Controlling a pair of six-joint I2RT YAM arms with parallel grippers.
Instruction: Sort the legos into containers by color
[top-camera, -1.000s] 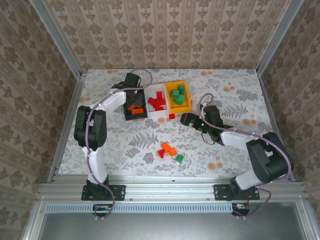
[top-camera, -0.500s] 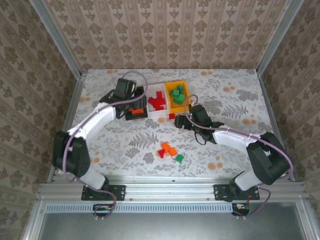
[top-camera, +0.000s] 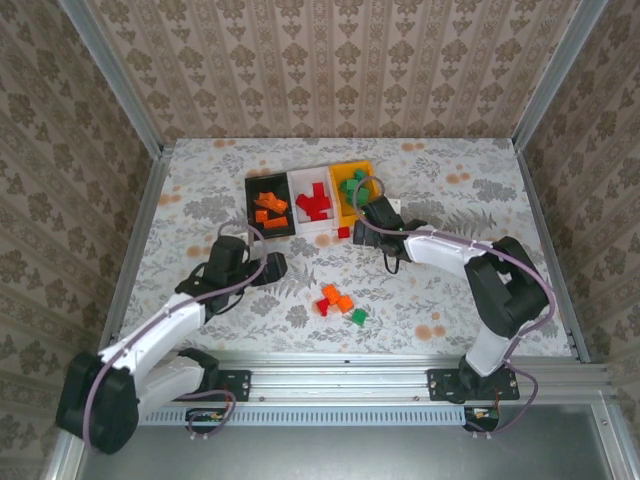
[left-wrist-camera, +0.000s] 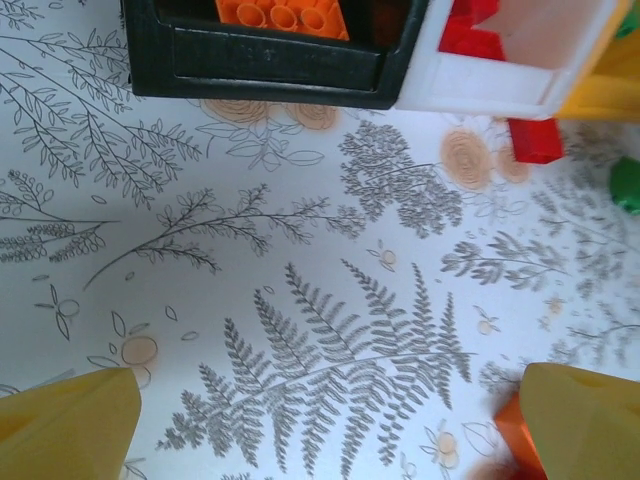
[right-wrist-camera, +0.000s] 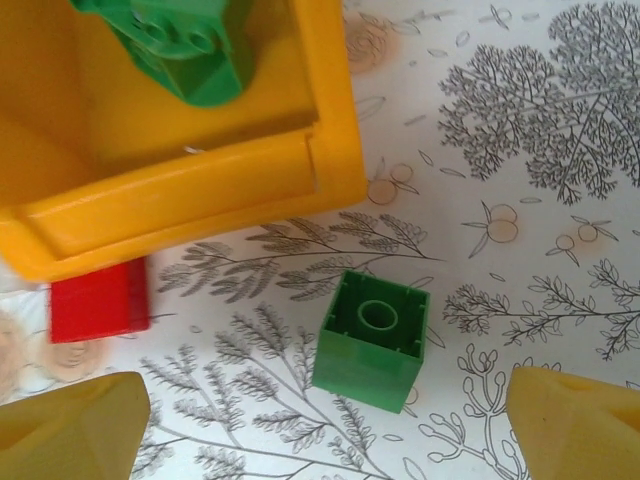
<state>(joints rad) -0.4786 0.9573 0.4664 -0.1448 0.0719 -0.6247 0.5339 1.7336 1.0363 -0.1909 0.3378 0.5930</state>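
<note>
– where do the bins sit?
– in a row at the far middle of the table (top-camera: 200, 210): black bin (top-camera: 272, 233) on the left, white bin (top-camera: 314, 229) in the middle, orange-yellow bin (right-wrist-camera: 180, 195) on the right, walls touching.
– and what's in them?
– orange bricks (top-camera: 270, 208) in the black one, red bricks (top-camera: 315, 200) in the white one, green bricks (right-wrist-camera: 190, 45) in the orange-yellow one.
– anything loose?
– a small cluster (top-camera: 338, 302) of orange, red and green pieces lies on the table nearer the arms, well apart from the bins. a single red brick (top-camera: 343, 232) lies against the near walls where the white and orange-yellow bins meet. a single green brick (right-wrist-camera: 372, 340) sits upside down on the table, just off the orange-yellow bin's near corner.
– what's the left gripper doing?
– the left gripper (top-camera: 270, 268) hangs low over the table between the black bin and the cluster, fingers spread wide with nothing but patterned cloth between them. an orange piece (left-wrist-camera: 508, 432) peeks out right beside one fingertip.
– and the right gripper?
– the right gripper (top-camera: 360, 215) is at the near edge of the orange-yellow bin, fingers spread wide and empty. from the wrist, the single green brick lies ahead in the gap between them, touching neither.
</note>
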